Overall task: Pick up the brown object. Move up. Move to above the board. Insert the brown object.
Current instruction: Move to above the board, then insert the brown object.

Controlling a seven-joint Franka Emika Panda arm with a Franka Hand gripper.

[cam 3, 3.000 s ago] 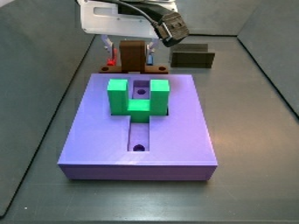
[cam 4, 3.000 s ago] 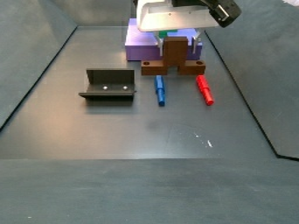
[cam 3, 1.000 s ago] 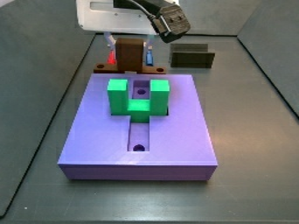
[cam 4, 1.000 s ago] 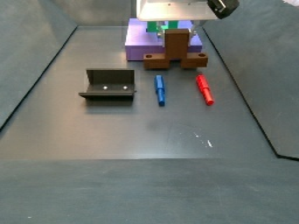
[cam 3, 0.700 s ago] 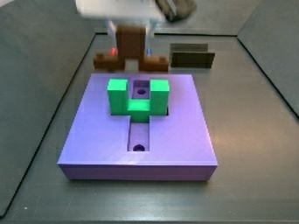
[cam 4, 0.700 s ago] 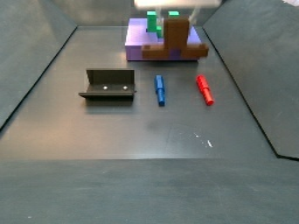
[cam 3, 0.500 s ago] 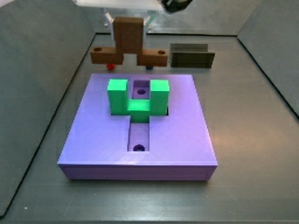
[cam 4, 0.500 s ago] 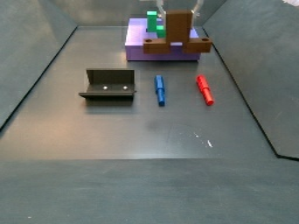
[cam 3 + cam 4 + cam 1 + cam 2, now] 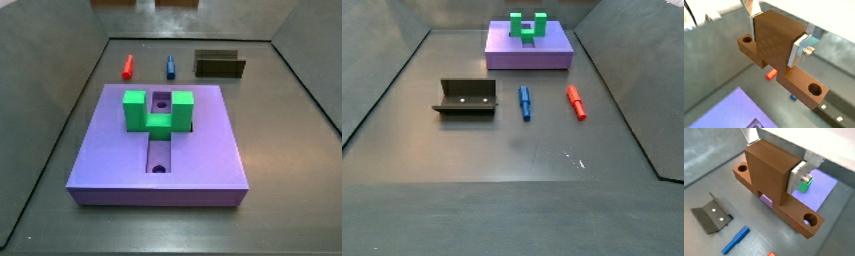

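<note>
My gripper point(image 9: 774, 30) is shut on the upright part of the brown object point(image 9: 769, 42), a reddish-brown T-shaped block with holed tongues, and holds it high in the air; both also show in a wrist view, the gripper point(image 9: 773, 160) clamped on the block point(image 9: 767, 173). The silver fingers point(image 9: 799, 47) press on its two sides. In both side views the gripper is above the picture and the block's underside shows at the top edge. The lavender board point(image 9: 201, 150) lies on the floor with the green U-shaped block point(image 9: 158, 110) on it, also in a side view point(image 9: 509, 55), and below the held block in a wrist view point(image 9: 821, 193).
A red peg point(image 9: 128, 66) and a blue peg point(image 9: 171, 66) lie on the floor beyond the board, also in a side view, red point(image 9: 576, 101) and blue point(image 9: 525, 101). The dark fixture point(image 9: 465, 96) stands beside them, also in a side view point(image 9: 221, 65).
The gripper has risen with the brown object in it, from the floor by the pegs up to the top edge of both side views. The board and pegs have not moved.
</note>
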